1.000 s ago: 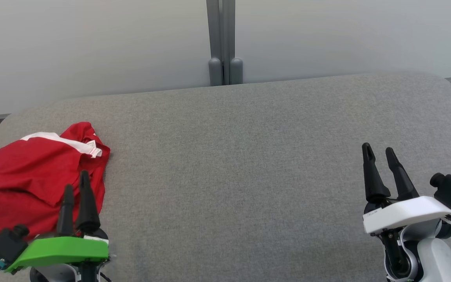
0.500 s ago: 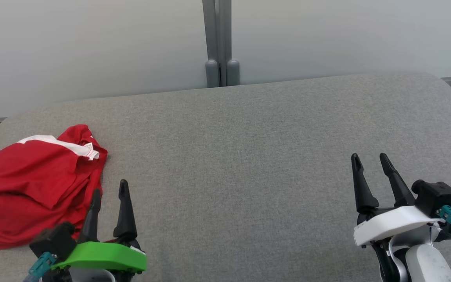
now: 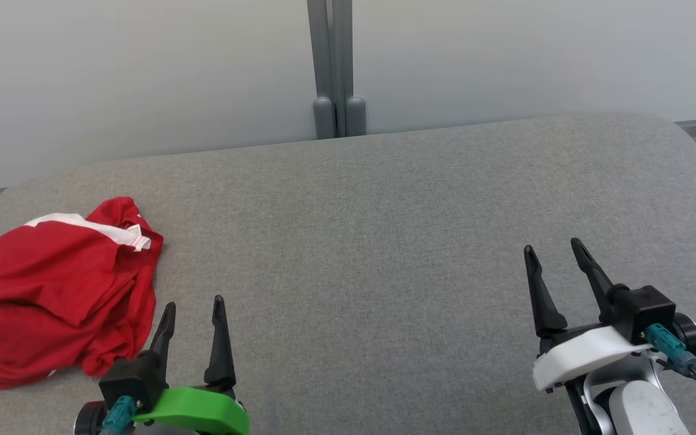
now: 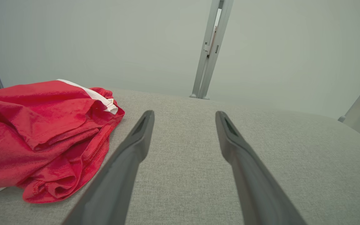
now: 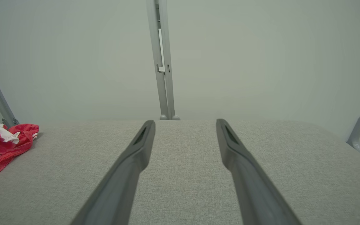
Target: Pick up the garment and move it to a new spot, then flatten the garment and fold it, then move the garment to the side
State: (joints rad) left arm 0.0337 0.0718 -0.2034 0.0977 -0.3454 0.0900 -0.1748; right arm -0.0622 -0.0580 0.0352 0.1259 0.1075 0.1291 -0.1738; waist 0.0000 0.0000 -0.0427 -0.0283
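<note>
Here's the left claw (image 4: 184,115), jaws wide apart and nothing between them, both dark fingers (image 4: 130,162) reaching up over the grey fabric bench (image 4: 292,150). Off to the left lies the red garment (image 4: 36,134), crumpled in loose folds, its rolled hem just beside the left finger; whether they touch is hard to call. A white band (image 4: 83,91) runs along its top edge, with a small label (image 4: 110,101) at the near corner. Beyond the bench stands a pale wall (image 4: 105,40), split by a slim grey post (image 4: 209,53) leaning slightly in this view.
</note>
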